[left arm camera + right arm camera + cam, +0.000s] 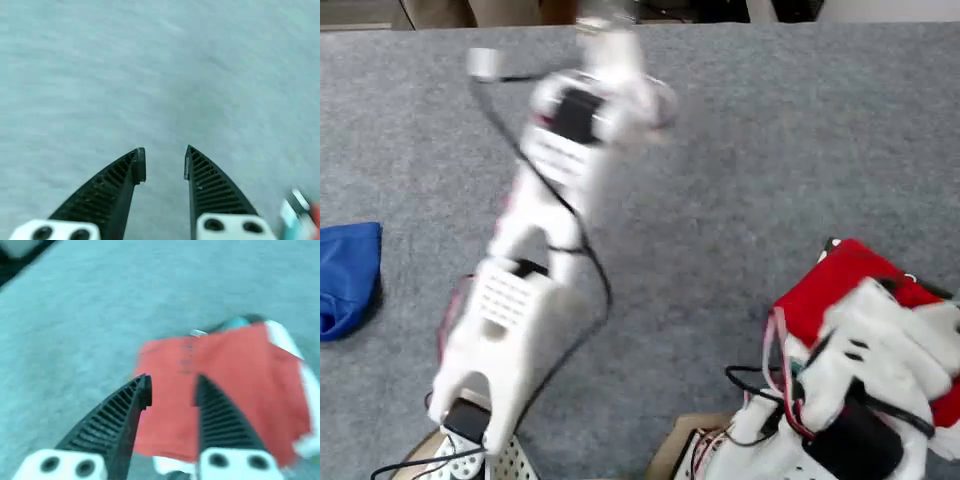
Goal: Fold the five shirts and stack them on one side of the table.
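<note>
A folded red shirt lies on top of a pile at the near right of the grey table; white and teal edges peek out under the red shirt. My right gripper hangs part open well above the red shirt with nothing between its fingers. A crumpled blue shirt sits at the table's left edge. The left arm stretches to the far middle of the table, where my left gripper is open over bare grey cloth, holding nothing.
The grey table covering spreads wide between the blue shirt and the red pile. The right arm covers the near part of the pile. Cables and both arm bases crowd the near edge.
</note>
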You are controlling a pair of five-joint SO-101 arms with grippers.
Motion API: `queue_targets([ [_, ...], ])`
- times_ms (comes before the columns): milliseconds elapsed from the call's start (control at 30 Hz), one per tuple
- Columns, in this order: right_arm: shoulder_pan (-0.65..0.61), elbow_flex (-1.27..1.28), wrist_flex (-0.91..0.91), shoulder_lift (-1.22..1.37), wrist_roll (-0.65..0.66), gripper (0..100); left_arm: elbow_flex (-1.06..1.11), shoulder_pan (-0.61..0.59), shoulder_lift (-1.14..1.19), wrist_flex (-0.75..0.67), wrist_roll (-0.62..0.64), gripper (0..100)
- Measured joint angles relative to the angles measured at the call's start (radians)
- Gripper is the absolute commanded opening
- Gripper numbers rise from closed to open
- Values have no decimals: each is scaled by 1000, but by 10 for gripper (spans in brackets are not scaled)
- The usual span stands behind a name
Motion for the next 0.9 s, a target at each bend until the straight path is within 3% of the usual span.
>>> queue_targets([
  [167,-275,84,-164,6,-28,44,46,-350,0,0,-114,143],
  [333,-562,143,-193,103,-29,55,167,-729,-17,0,-227,177],
  [533,-738,100,-203,359,-49,55,359,-1109,-74,0,-407,182],
  [733,-878,-44,-203,635,-78,54,480,-1330,-74,0,-500,178],
  [900,-990,-150,-203,827,-101,52,528,-1390,-18,0,-542,178],
])
